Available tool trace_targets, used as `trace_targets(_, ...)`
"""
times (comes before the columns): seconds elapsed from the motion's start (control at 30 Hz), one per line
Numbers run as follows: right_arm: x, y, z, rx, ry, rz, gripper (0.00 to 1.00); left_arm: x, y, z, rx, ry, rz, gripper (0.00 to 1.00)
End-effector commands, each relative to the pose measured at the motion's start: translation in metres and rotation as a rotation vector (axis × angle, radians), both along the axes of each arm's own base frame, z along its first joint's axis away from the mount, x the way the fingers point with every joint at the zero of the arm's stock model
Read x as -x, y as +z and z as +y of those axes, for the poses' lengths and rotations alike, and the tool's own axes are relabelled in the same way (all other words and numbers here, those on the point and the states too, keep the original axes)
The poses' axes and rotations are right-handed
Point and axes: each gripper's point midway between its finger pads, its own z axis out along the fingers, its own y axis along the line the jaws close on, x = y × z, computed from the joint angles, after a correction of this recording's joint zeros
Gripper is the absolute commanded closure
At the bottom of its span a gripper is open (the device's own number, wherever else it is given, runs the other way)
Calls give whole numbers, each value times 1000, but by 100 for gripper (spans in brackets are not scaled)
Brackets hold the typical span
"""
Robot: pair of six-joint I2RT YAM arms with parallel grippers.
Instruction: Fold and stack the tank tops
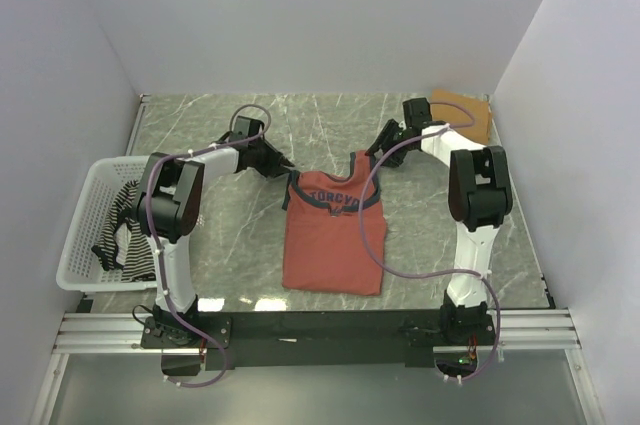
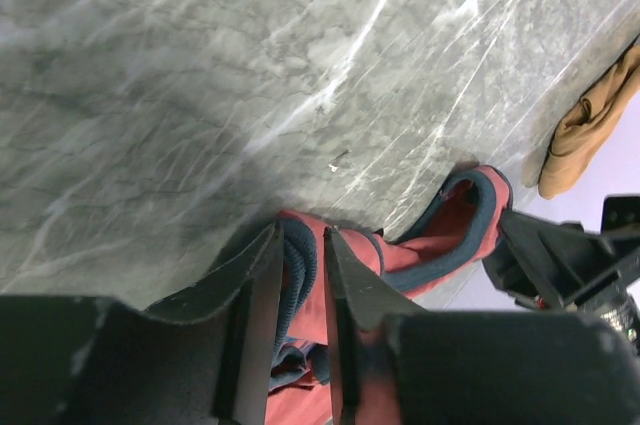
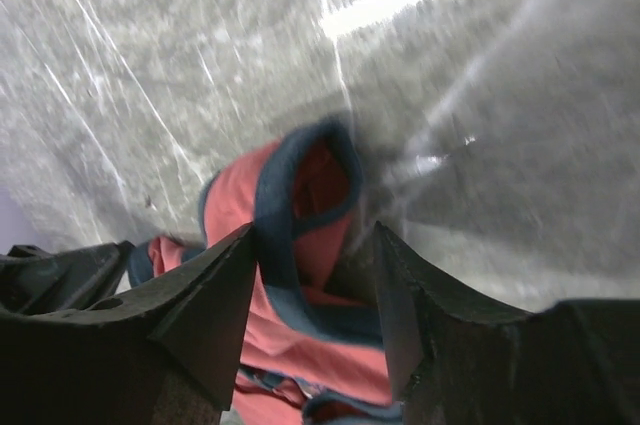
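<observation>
Tops number three on my screens. The rust-red top (image 1: 332, 240) lies flat on the bench (image 1: 220, 125). It spreads from both hands back toward the arm bases, with a shoulder strap at each hand. The tan top (image 1: 468, 115) lies just beyond the right hand (image 1: 375, 151), on its outer side, in the far corner. The striped top (image 1: 125, 225) is bunched in the single white mesh basket (image 1: 72, 235), well apart from the left hand (image 1: 285, 167) and off to its outer side.

I have two hands in view. The left one is slightly open, its fingers around the dark-trimmed strap of the rust-red top. The right one is spread, a finger on either side of the other strap's loop, and I cannot tell whether they touch it.

The bench is grey and stone-patterned with pale veins, boxed in by plain white walls (image 1: 300, 15). One dark print (image 1: 333, 201) crosses the chest of the rust-red top, and I can read only some of its letters.
</observation>
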Motion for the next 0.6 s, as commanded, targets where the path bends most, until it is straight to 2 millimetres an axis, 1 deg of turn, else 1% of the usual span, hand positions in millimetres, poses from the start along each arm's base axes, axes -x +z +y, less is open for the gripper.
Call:
trace_targets(0.0, -23, 11, 6, -43, 4, -47, 45, -13, 15, -11, 24, -43, -67, 72)
trace_targets(0.07, -24, 8, 7, -44, 7, -43, 46, -15, 17, -13, 27, -59, -78, 72)
trace_targets(0.13, -24, 7, 6, -36, 7, -44, 48, -11, 16, -13, 18, -80, -70, 68)
trace_targets(0.17, -23, 6, 5, -34, 7, -42, 49, -6, 12, -10, 3, -78, -53, 65)
trace_targets(0.2, -22, 5, 5, -34, 7, -43, 49, -3, 17, -8, 2, -72, -53, 61)
trace_targets(0.23, -22, 8, 5, -34, 6, -51, 49, 4, 12, -6, 1, -70, -34, 60)
trace_targets(0.27, -21, 7, 5, -32, 8, -50, 49, 7, 13, -4, 3, -60, -30, 59)
trace_targets(0.3, -21, 7, 4, -29, 8, -53, 50, 8, 21, -4, 14, -48, -40, 57)
trace_targets(0.33, -20, 7, 4, -26, 9, -51, 50, 13, 19, -3, 20, -43, -29, 56)
trace_targets(0.4, -20, 6, 3, -17, 9, -51, 51, 13, 30, -4, 45, -30, -44, 55)
trace_targets(0.57, -19, -1, 0, -9, 6, -40, 52, 11, 47, -6, 71, -17, -60, 54)
